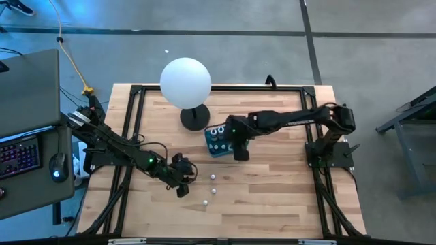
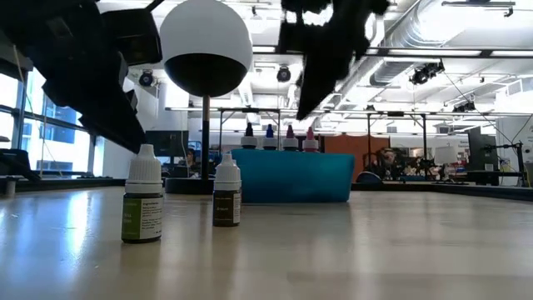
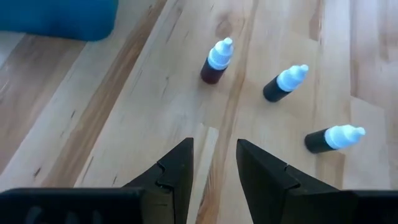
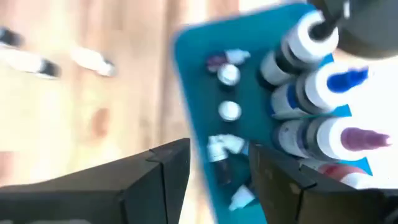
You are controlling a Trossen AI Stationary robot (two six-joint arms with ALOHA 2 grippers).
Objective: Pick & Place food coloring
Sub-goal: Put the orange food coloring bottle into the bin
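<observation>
Four pale bottles with coloured tops [image 4: 323, 112] stand along the far side of the teal tray [image 1: 216, 151]; their tips [image 2: 279, 133] show above its wall in the low view. Small white-capped bottles [image 4: 229, 111] lie in the tray too. Three small dark bottles with white caps [image 3: 285, 82] stand on the wood, two of them in the low view [image 2: 142, 196]. My right gripper [image 4: 217, 168] hovers open above the tray, clear of it. My left gripper [image 3: 214, 168] is open, low over the table, and the three small bottles [image 1: 212, 185] lie ahead of it.
A white globe lamp [image 1: 185, 82] on a black round base [image 1: 195, 117] stands just beyond the tray toward the far edge. A black frame [image 1: 136, 109] runs around the tabletop. Bare wood lies near the front edge and on the right half.
</observation>
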